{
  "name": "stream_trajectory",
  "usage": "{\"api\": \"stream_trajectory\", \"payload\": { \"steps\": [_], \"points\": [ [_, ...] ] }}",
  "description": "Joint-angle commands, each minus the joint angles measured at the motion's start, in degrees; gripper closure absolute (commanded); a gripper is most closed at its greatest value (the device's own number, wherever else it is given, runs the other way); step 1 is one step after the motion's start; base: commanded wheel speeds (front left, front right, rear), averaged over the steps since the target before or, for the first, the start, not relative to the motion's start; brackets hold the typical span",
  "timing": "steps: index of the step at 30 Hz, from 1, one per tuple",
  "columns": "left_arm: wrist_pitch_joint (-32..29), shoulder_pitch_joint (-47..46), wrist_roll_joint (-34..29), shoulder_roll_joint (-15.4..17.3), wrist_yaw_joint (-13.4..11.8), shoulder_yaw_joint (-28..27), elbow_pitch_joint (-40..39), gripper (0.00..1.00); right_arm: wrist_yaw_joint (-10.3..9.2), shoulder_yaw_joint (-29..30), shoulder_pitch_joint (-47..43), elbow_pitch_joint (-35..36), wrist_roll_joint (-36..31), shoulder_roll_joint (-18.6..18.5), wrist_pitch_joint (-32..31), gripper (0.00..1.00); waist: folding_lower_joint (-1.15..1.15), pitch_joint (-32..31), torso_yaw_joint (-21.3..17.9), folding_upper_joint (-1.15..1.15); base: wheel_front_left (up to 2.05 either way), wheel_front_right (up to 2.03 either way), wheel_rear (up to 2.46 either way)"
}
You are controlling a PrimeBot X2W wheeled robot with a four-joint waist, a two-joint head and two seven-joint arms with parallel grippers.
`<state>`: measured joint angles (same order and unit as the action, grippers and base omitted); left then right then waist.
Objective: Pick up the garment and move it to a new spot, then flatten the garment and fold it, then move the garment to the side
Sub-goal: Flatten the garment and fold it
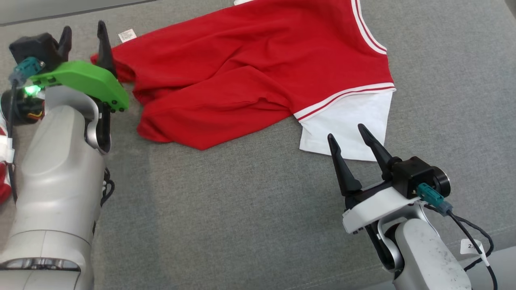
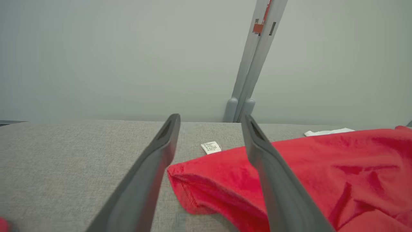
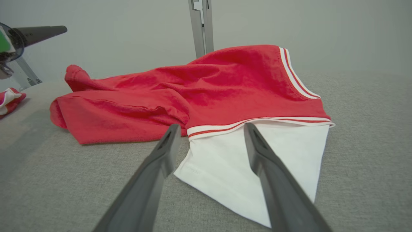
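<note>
Red knit cloth with white striped trim, the garment (image 1: 250, 72) lies rumpled on the grey upholstered surface (image 1: 242, 209), toward its far side. Its white sleeve (image 1: 346, 125) is spread flat at the near right. A small care label (image 1: 127, 35) lies just beside its far left corner.

The garment looks light, soft and limp. It will probably sag and bunch wherever it is lifted, and a pinch at one point would likely leave it dangling in a twist. The firmer places to take hold seem to be the stitched hem at the left corner and the striped band where sleeve meets body.

The left gripper (image 1: 83, 27) has its jaws apart with nothing in them, poised at that left hem corner. The right gripper (image 1: 346, 132) is likewise spread and empty, its tips at the near edge of the white sleeve; whether they touch it is hard to tell.

At the left edge of the surface lies a red-and-white scrap (image 3: 9, 98), possibly another garment.
</note>
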<state>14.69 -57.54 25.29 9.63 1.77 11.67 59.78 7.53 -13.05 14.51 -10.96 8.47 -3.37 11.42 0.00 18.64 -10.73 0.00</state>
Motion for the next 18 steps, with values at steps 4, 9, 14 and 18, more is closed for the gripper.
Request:
{"api": "stream_trajectory", "payload": {
  "steps": [4,9,14,18],
  "points": [
    [0.3,2.7,2.1,-0.9,0.6,-1.2,2.3,0.00,-0.08,0.4,-0.2,-0.1,0.4,-0.3,-0.3,0.00,0.00,-1.2,1.9,0.00,0.00,0.00,0.00],
    [-2.0,5.0,4.1,-2.2,2.9,-1.1,3.7,0.00,-0.08,1.0,-1.0,0.2,0.3,-0.3,-0.5,0.00,0.00,-2.3,4.2,0.00,0.00,0.00,0.00],
    [-6.2,8.4,5.1,-3.4,5.1,1.3,2.8,0.00,-0.08,1.5,-1.3,0.2,0.2,-0.1,-0.7,0.00,0.00,-3.4,5.6,0.00,0.00,0.00,0.00],
    [-10.0,11.7,6.1,-4.1,5.8,5.0,-0.5,0.00,-0.08,1.4,-1.1,0.0,0.4,0.0,-0.8,0.00,0.00,-4.0,5.8,0.00,0.00,0.00,0.00]
  ]
}}
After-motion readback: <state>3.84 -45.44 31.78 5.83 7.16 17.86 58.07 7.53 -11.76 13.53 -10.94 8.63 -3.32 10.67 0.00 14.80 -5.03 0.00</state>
